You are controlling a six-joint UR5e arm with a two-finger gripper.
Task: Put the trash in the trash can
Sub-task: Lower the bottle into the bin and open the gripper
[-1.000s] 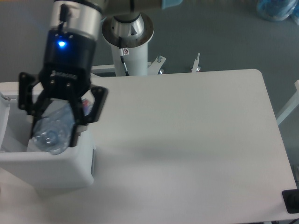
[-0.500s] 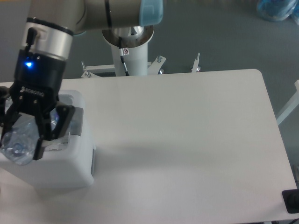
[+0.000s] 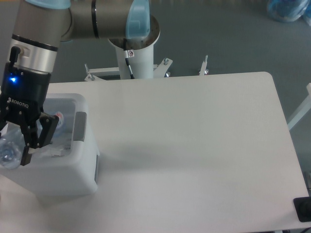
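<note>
The trash can (image 3: 58,174) is a boxy white bin with a grey side panel, standing at the table's left edge. My gripper (image 3: 10,153) hangs over the bin's open top at the far left of the frame, shut on the clear plastic bottle (image 3: 7,149). The bottle lies slanted between the fingers (image 3: 30,143), and a bit of its red label (image 3: 58,116) shows inside the bin. Something crumpled and translucent white, likely the wrapper (image 3: 57,149), lies inside the can beside the gripper. My left finger is cut off by the frame edge.
The white table (image 3: 194,145) stretches right from the bin. The arm's white pedestal (image 3: 133,48) stands behind the table's far edge. A black object (image 3: 303,209) sits at the lower right corner. A blue bag (image 3: 286,9) lies on the floor at the top right.
The gripper has carried the bottle further left and slightly down, from the bin's right wall to over its left part. The bin's grey panel and inside now show.
</note>
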